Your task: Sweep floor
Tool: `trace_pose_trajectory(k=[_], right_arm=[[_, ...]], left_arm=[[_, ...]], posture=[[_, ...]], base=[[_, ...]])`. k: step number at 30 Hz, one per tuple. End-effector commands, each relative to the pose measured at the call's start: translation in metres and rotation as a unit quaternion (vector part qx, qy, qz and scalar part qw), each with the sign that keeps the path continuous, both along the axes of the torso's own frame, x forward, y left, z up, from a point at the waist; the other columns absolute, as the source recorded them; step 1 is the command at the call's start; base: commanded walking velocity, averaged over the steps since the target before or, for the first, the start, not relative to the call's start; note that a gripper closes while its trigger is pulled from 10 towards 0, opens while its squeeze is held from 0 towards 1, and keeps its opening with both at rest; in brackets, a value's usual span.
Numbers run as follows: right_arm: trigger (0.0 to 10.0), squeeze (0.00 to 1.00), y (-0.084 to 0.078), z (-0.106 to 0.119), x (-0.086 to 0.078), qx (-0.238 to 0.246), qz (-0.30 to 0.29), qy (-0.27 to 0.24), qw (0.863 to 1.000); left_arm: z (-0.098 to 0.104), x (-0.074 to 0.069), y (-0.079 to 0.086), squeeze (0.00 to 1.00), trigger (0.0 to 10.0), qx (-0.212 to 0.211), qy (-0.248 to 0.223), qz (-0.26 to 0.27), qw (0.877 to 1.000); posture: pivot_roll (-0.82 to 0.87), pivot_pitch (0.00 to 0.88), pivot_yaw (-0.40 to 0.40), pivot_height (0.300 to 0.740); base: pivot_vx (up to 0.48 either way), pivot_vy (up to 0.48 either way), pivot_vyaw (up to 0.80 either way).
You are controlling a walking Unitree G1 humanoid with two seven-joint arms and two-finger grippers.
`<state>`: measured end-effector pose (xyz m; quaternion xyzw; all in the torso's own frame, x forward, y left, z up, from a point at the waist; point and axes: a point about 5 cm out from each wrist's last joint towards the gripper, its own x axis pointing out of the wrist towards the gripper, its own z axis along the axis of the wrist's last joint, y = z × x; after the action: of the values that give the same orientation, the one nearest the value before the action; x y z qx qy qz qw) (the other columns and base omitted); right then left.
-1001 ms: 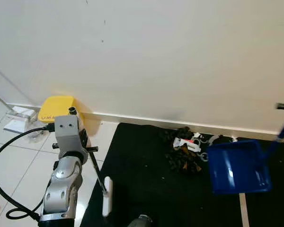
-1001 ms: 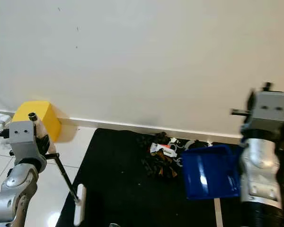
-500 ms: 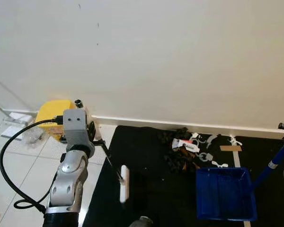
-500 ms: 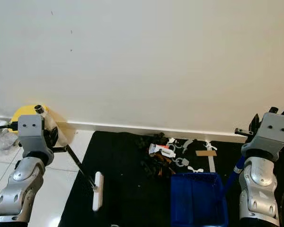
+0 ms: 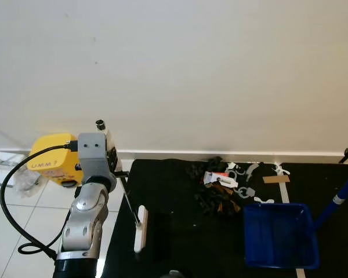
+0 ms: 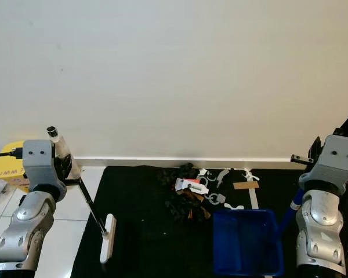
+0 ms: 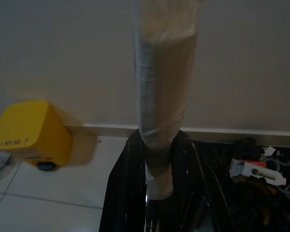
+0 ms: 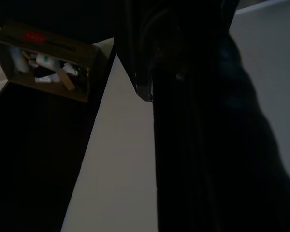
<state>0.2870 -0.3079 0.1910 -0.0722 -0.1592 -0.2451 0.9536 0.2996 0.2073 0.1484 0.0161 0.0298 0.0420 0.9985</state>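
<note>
Broom at the mat's left edge, dustpan on the mat beside the litter.

The left gripper [image 7: 154, 169] has its jaws pinching the broom [image 7: 164, 96] by its taped handle; the thin rod slants down to the white head [image 5: 141, 229], which hangs just above the black mat [image 5: 174, 197] near its left border. The right gripper [image 6: 304, 159] holds the dustpan [image 6: 246, 242] by its blue handle (the right wrist view is too dark to tell how the jaws sit). The pan rests flat on the mat, just below the litter [image 5: 220, 185], a pile of dark scraps and white bits against the wall [image 5: 174, 69]. A yellow box [image 5: 49, 167] stands on the floor [image 5: 23, 214] tiles to the left, near the wall.
</note>
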Motion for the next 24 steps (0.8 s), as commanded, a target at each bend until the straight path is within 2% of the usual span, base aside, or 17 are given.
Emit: trace_pose_trajectory(k=[1,19,24], right_arm=[[10.0,0.0,-0.0011,0.004,-0.003,-0.008,-0.004,-0.011,1.0],[10.0,0.0,0.0026,0.0033,0.0006,-0.006,0.004,-0.01,1.0],[10.0,0.0,0.0018,0.0031,0.0,-0.01,0.006,-0.006,1.0]], left_arm=[[0.0074,0.0,0.0051,0.0,10.0,0.017,-0.02,0.003,1.0],[0.007,0.0003,0.0066,0.0,10.0,0.017,-0.02,0.008,1.0],[0.0066,-0.0006,0.0064,0.0,10.0,0.011,-0.02,0.004,1.0]], posture=[[0.03,0.191,0.119,0.74],[0.04,0.19,0.118,0.74],[0.04,0.19,0.118,0.74]], base=[[0.48,0.0,0.0],[0.466,0.0,0.0],[0.124,0.0,0.0]])
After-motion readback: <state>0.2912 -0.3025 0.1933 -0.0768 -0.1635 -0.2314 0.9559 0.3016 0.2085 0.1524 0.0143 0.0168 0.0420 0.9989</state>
